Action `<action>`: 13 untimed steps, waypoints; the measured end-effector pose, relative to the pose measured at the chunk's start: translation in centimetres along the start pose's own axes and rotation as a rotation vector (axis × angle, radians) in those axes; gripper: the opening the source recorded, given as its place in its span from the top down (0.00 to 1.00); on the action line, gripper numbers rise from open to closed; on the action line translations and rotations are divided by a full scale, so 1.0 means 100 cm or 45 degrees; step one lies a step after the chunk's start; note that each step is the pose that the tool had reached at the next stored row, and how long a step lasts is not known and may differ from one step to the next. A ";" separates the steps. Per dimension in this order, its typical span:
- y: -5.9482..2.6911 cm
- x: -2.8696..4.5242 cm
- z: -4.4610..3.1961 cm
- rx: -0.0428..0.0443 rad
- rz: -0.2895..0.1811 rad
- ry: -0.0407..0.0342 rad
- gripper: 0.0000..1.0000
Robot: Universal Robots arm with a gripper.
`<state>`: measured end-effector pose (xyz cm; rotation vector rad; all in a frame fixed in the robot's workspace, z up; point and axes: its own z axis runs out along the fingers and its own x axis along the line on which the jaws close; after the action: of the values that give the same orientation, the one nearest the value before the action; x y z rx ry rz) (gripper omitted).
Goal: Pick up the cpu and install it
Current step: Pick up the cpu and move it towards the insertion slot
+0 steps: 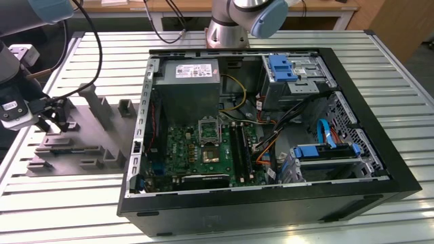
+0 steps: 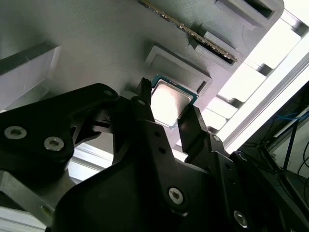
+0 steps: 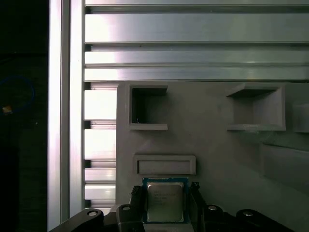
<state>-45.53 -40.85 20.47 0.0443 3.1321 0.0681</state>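
Observation:
The cpu (image 3: 165, 202) is a small square chip with a pale metal top and a thin dark rim. It sits between the two black fingers of my gripper (image 3: 165, 192), which press on its opposite edges just over the grey fixture block (image 3: 217, 150). In the second wrist view the cpu (image 2: 169, 101) shows bright between the gripper (image 2: 167, 107) fingertips. In the exterior view the gripper (image 1: 58, 123) hangs over the grey fixture block (image 1: 95, 132) at that view's left, well apart from the open computer case. The motherboard's silver socket (image 1: 210, 152) lies inside the case.
The black computer case (image 1: 257, 203) lies open on the slatted aluminium table (image 1: 379, 51), with a power supply (image 1: 186, 86), drive cages and loose cables inside. Raised posts and slots stand on the fixture block. Another arm's base (image 1: 227, 30) stands behind the case.

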 end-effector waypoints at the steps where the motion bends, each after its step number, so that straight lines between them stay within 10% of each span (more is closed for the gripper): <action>1: 0.0000 0.0000 -0.0001 0.000 0.000 0.0000 0.53; 13: 0.0001 0.0000 -0.0028 0.000 0.000 0.0001 0.53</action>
<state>-45.53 -40.85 20.75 0.0443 3.1321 0.0680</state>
